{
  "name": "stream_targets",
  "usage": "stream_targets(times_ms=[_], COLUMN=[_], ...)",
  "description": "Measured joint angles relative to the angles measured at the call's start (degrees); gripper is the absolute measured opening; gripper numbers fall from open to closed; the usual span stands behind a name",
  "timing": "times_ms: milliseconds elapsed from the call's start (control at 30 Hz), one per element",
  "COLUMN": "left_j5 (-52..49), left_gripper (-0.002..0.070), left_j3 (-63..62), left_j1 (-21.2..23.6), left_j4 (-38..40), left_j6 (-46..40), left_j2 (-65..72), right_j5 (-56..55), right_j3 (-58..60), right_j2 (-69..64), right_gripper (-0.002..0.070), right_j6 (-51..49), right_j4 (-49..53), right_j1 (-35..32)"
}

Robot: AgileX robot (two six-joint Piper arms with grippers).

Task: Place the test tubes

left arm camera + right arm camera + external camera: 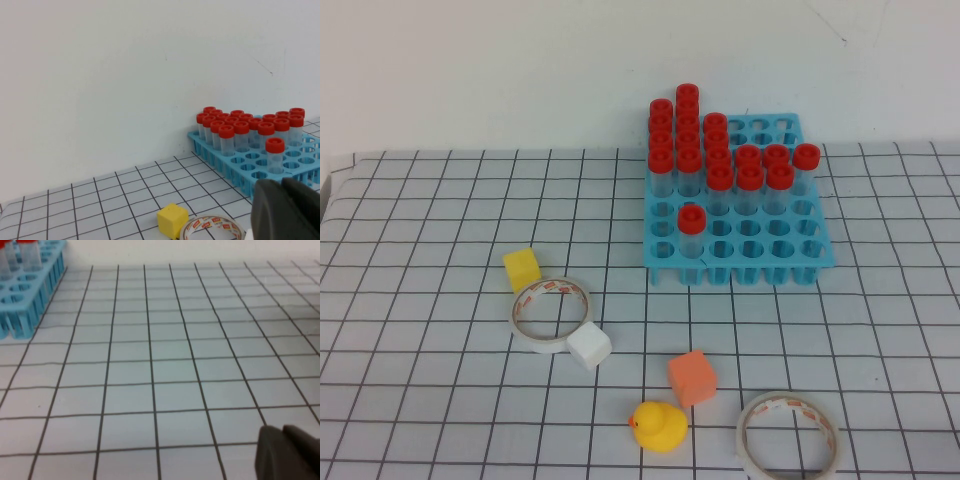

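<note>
Rack (750,264) at far right holds all visible test tubes (718,160), one lone tube (691,228) nearer; near rows stand empty and no loose tube shows, so placing looks finished. Left gripper (281,192) hangs near-left of the rack, right gripper (282,440) near-right. Both jaws closed, holding nothing.

Robot test station in a laboratory setting
A blue rack (735,262) of red-capped test tubes (720,178) stands at two o'clock on a grid-marked desk (420,250) against a bare white wall (520,70).
</note>
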State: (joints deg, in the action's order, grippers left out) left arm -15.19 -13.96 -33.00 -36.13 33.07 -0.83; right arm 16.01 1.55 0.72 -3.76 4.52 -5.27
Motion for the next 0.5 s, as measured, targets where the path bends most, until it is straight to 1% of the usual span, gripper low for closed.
stream_targets(times_ms=[500], left_j5=[0.00], left_gripper=[-0.0001], left_j3=[0.00], left_j1=[0.00], left_j4=[0.00], left_j6=[0.24], left_j2=[0.00], right_j5=[2.10], right_j3=[-0.10], right_j2=[0.00], right_gripper=[-0.0001], right_j6=[0.00], right_j4=[0.10], right_j1=[0.00])
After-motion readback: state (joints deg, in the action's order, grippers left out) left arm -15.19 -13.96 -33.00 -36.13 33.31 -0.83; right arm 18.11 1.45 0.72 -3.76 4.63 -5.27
